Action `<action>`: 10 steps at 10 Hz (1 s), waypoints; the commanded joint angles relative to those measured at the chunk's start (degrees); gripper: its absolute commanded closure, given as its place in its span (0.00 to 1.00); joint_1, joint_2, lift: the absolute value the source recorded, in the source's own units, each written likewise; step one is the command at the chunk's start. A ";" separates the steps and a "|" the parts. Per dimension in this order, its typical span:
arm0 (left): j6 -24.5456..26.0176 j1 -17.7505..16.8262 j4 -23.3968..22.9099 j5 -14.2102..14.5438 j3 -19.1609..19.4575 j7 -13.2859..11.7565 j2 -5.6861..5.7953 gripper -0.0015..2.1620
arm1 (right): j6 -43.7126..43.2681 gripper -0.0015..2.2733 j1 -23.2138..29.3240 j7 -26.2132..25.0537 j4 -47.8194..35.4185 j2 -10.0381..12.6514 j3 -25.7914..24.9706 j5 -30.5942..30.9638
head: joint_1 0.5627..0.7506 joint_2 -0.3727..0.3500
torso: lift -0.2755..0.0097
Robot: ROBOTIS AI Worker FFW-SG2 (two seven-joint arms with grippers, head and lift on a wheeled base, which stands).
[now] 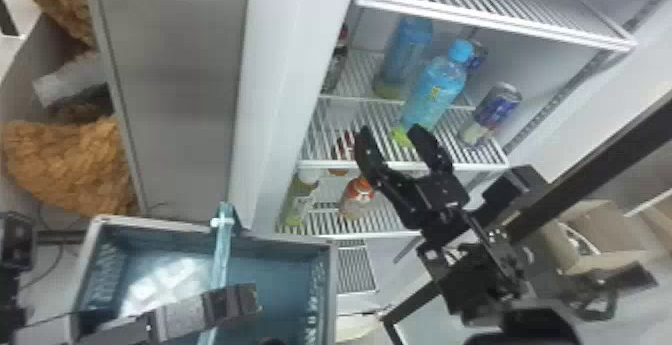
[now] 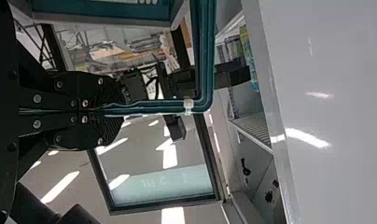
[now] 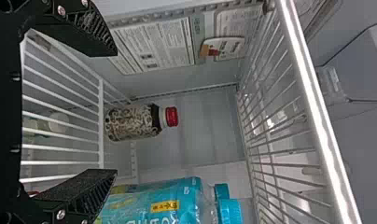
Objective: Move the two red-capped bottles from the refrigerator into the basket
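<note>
Head view: right gripper [image 1: 390, 130] spread, nearer arm; upright patterned dark-necked, red-capped bottle [image 1: 334, 69] deeper in, off its left. Left wrist view: left gripper [image 2: 113, 110] pinching teal plastic basket handle [image 2: 154, 108]. Right wrist view: bottle ahead between fingertips, long axis crossing their spread; blue plastic bottles [image 3: 163, 200] near one finger.

So one red-capped bottle [image 3: 135, 122] was standing upright on a white wire shelf in the open fridge [image 1: 277, 94], with a busy dark-and-pale patterned label and its cap on. There was also a red patch [image 1: 345, 145] lower down, too obscured to tell if that's bottle two. The blue-green basket [image 1: 327, 279] sat just outside, grey-rimmed, its handle clamped in the left jaws [image 1: 242, 300].
</note>
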 commanded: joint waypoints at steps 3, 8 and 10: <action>0.28 -0.14 0.14 -0.11 -0.34 0.00 0.31 0.56 | -1.29 0.05 -6.71 -1.84 6.19 -0.08 3.01 0.95 | 0.70 0.03 | 0.97; 0.42 -0.56 0.42 -0.11 -0.92 0.00 0.39 0.56 | -2.41 0.05 -14.45 -6.32 12.24 -0.52 6.67 2.09 | 0.70 0.07 | 0.97; 0.28 -0.56 0.42 -0.11 -1.03 0.00 0.39 0.56 | -2.41 0.05 -17.82 -6.85 15.89 -0.61 7.70 2.21 | 0.70 0.08 | 0.97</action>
